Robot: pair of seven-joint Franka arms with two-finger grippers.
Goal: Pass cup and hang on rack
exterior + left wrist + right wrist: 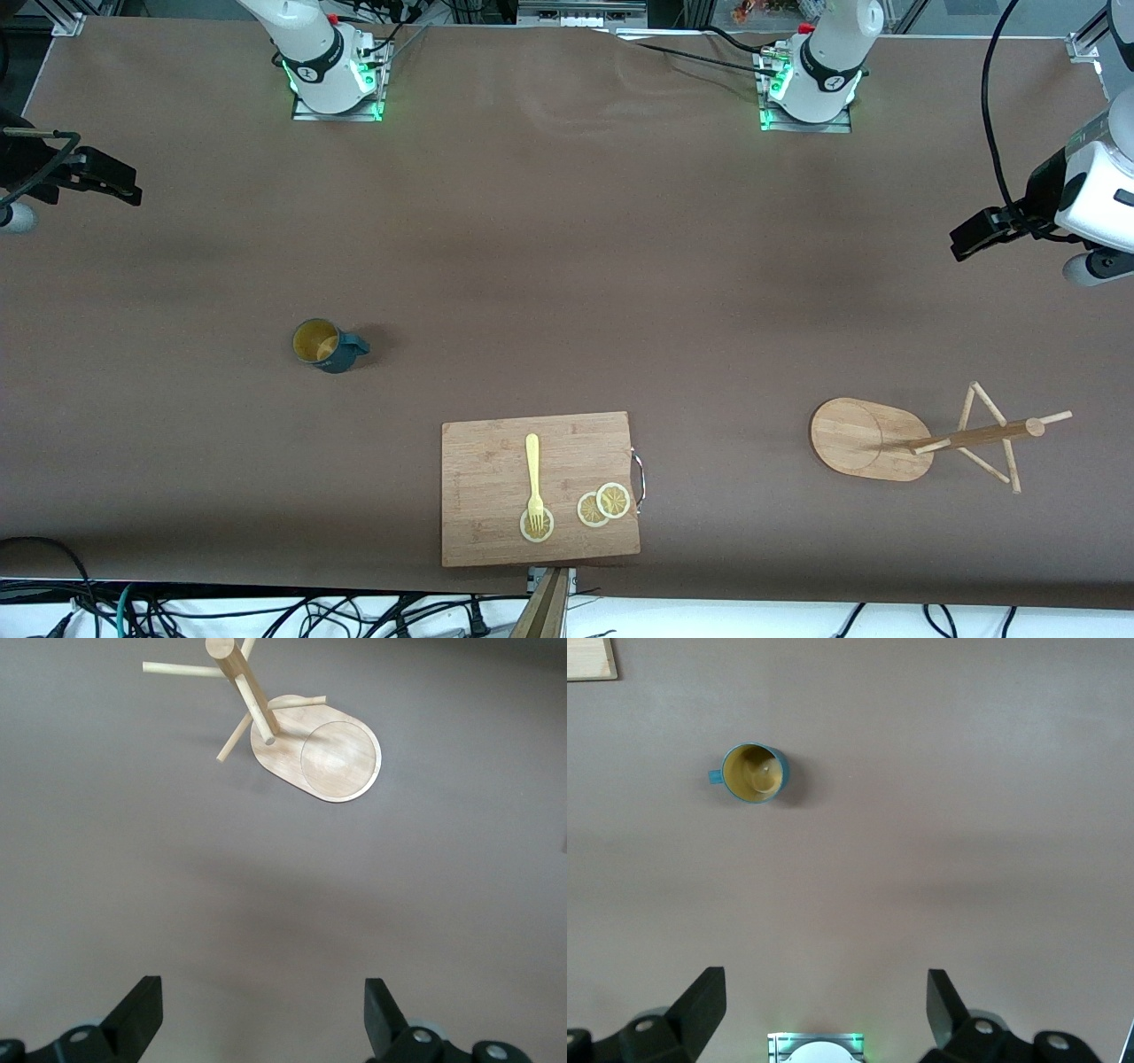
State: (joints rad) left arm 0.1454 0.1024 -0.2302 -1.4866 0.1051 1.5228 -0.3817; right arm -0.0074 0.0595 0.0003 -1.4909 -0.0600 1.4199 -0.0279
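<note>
Right arm: cut off by the front view's edge, only its dark gripper (111, 182) showing. Rack (301, 735): post top and upper pegs cropped in the left wrist view. Cutting board (589, 659): one corner visible in the right wrist view.

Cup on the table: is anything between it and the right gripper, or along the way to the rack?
Nothing visible blocks either. The cup stands alone on bare table, with the open right gripper waiting near the right arm's end. The cutting board lies nearer the front camera than the line to the rack, which lies by the open left gripper.
</note>
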